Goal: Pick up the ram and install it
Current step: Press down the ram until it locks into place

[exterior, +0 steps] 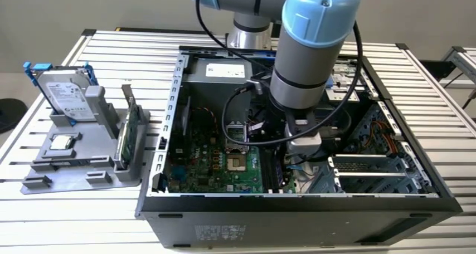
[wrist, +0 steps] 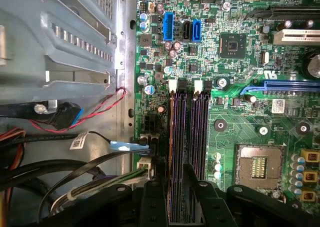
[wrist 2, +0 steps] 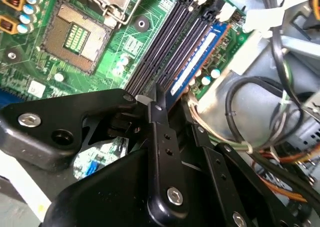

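In the exterior view, a gray holder [exterior: 82, 170] is sitting at the left, carrying a hard drive [exterior: 68, 98] and a green card [exterior: 128, 137]. Right of it, the arm is reaching down into the open computer case [exterior: 297, 209]. The gripper [wrist 2: 172, 107] is standing over the memory slots [wrist: 187, 137]. The ram [wrist 2: 197, 62] is lying in the outermost slot beside the motherboard [wrist: 250, 112] edge, with the jaws open over its near end.

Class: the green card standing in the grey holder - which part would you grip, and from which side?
Probably its upper edge, from above, pinching across the flat faces: the green card stands on edge, with its lower edge seated in the grey holder.
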Controlling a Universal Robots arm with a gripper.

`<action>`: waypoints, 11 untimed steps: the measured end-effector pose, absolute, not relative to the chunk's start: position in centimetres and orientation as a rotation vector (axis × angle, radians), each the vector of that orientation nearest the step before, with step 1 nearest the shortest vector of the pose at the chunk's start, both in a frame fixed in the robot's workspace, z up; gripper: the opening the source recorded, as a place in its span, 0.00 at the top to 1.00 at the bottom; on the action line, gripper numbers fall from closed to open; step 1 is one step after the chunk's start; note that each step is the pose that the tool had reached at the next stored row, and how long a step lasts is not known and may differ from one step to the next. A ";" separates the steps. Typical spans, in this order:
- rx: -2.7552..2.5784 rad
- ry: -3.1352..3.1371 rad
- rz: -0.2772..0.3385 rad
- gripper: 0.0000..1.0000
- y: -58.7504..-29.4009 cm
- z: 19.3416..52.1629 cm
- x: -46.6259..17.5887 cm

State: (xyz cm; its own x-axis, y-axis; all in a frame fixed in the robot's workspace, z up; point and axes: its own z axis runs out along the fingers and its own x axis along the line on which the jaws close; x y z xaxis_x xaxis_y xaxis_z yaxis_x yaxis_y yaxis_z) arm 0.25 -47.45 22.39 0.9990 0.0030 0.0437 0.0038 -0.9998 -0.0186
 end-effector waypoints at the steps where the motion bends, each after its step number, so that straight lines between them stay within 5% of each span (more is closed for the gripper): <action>1: -3.123 -0.005 -0.068 0.00 -47.5 22.8 0.3; 11: -3.120 -0.005 -0.068 0.00 -47.5 25.2 0.2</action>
